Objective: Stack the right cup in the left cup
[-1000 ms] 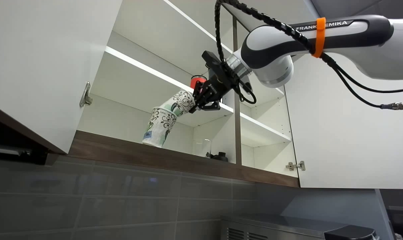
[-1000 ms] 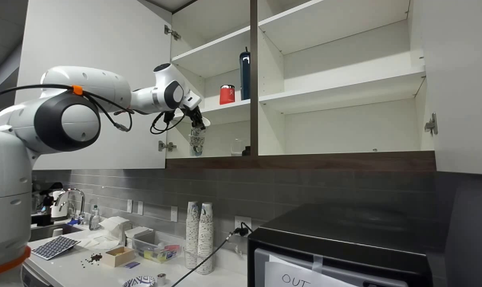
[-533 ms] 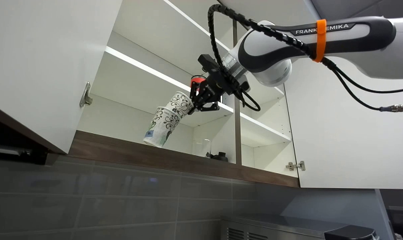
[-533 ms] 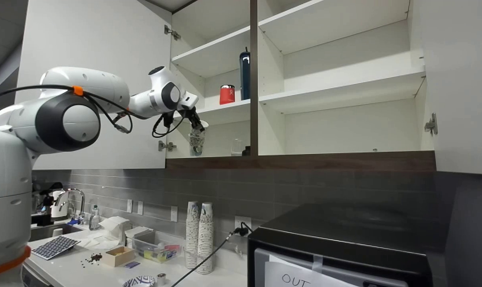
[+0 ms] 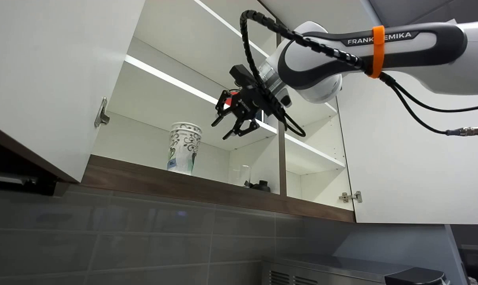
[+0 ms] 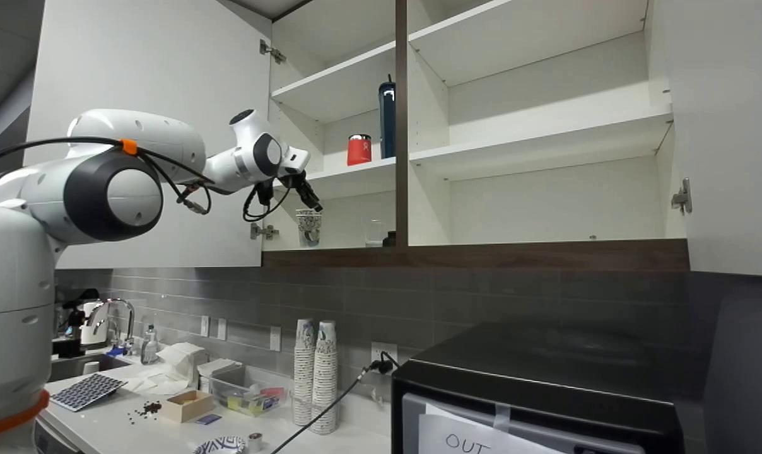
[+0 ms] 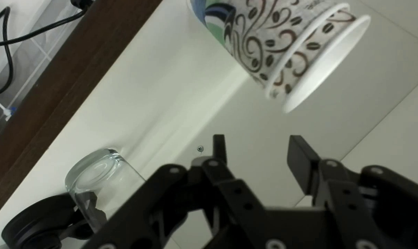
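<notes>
The left cup (image 5: 183, 152), white with a dark swirl pattern, stands upright on the cabinet's bottom shelf. The right cup (image 5: 186, 126) sits inside it; only its rim and a narrow patterned band show above the left cup's rim. In the wrist view the left cup (image 7: 257, 41) and the protruding right cup (image 7: 307, 53) lie at the top, apart from my fingers. My gripper (image 5: 219, 132) is open and empty, beside and slightly above the cups' rims. The wrist view shows the same gripper (image 7: 257, 138) with a gap between its fingertips.
A clear glass (image 7: 105, 183) and a black object (image 7: 39, 221) stand on the same shelf. A red cup (image 6: 359, 150) and a tall dark bottle (image 6: 387, 120) stand on the shelf above. The shelf's dark wooden front edge (image 5: 152, 176) and open cabinet doors (image 5: 57, 71) border the space.
The gripper has opened and let go of the right cup, which was tilted in the left cup's mouth. The right cup has dropped in straight, and the left cup has gone from leaning to upright.
</notes>
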`<state>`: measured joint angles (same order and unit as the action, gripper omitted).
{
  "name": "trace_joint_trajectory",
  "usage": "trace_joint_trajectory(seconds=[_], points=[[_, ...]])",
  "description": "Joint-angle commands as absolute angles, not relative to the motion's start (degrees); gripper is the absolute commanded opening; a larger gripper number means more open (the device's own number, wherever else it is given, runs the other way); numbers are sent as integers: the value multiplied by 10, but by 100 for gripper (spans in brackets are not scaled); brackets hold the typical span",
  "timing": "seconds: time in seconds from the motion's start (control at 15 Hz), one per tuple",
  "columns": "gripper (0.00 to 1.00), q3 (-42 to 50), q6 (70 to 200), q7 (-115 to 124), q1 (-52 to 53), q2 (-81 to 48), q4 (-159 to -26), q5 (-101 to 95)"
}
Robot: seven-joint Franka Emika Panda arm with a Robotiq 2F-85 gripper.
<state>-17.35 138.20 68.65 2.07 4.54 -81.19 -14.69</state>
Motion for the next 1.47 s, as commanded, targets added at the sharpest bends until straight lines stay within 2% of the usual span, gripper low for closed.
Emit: trace_joint_trajectory(seconds=[0.0, 0.13, 0.2, 0.6, 1.0, 1.4], points=[[81, -174, 1405, 697, 20, 41, -810, -149], [97, -171, 1401, 683, 20, 48, -816, -132], [100, -165, 1409, 640, 25, 54, -826, -90], [100, -141, 1421, 399, 35, 108, -880, 49], [100, -82, 1405, 176, 68, 216, -983, 207], [100, -24, 1381, 65, 107, 327, -1091, 240]])
